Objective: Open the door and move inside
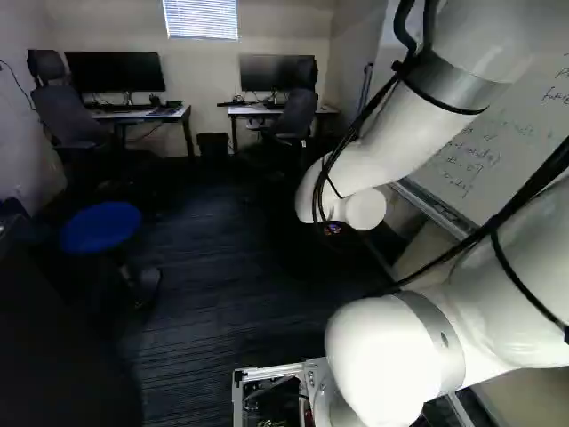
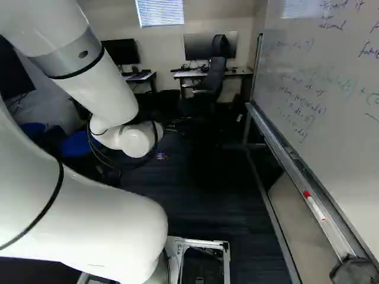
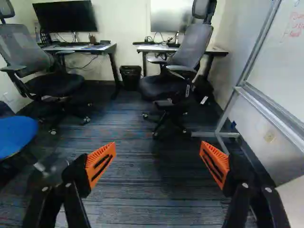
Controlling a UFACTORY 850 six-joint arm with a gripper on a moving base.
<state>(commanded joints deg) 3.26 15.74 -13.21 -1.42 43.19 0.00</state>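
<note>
Facing past blue stool (image 1: 100, 227) and whiteboard (image 2: 331, 106); door not in any view. Gripper (image 3: 158, 152) fingers spread, holding nothing. Judgement: door opening likely done, robot probably inside, maybe a short drive left.

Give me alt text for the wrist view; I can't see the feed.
Open gripper, orange pads wide apart, nothing gripped, above dark carpet. Ahead, two desks with monitors line a wall, a black bin between them; a blue stool stands near one office chair, a whiteboard beyond the other. No door shows.
</note>
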